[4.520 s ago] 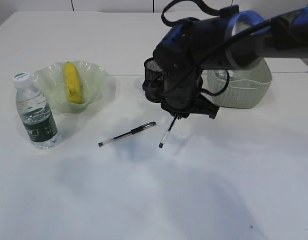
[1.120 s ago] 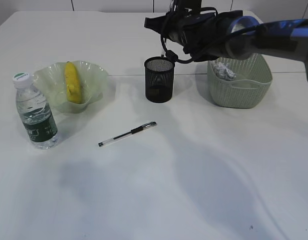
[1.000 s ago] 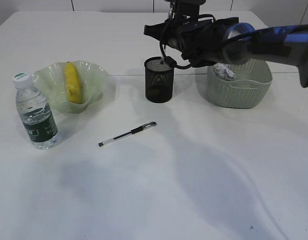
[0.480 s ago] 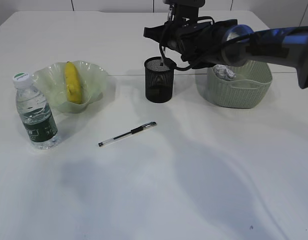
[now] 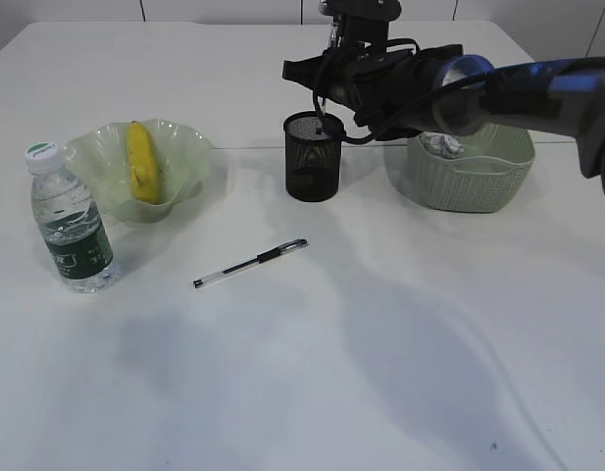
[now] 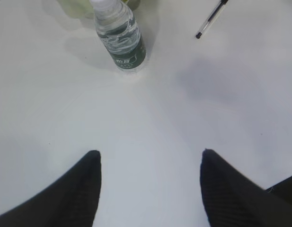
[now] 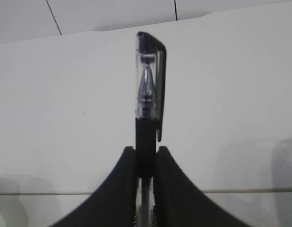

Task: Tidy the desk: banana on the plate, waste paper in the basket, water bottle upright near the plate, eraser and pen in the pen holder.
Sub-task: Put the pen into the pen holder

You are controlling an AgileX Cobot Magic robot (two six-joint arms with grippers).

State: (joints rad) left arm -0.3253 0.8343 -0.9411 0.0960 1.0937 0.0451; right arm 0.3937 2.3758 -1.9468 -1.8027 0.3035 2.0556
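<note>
The right claw is seen shut tight on a capped pen, the black grip section pinched between the jaws and the clear cap standing out beyond them. In the exterior view this claw is held just above the black mesh pen holder, and the pen's lower end appears to be at or just inside the holder's rim; how deep it sits cannot be told.

For this step to go well, the pen is best kept near upright and centred over the holder's mouth, lowered until its end is well inside the mesh wall, and only then let go, so that it is not tipped over the rim or the light holder knocked aside.

A 2nd pen lies flat on the desk in front of and to the left of the holder. Well to the left of the holder, the banana rests in the green plate, and the water bottle stands upright just beside it. To the right of the holder, crumpled paper lies in the basket. No eraser can be made out.

The left claw is held wide open and empty above bare desk, the bottle ahead of it.
</note>
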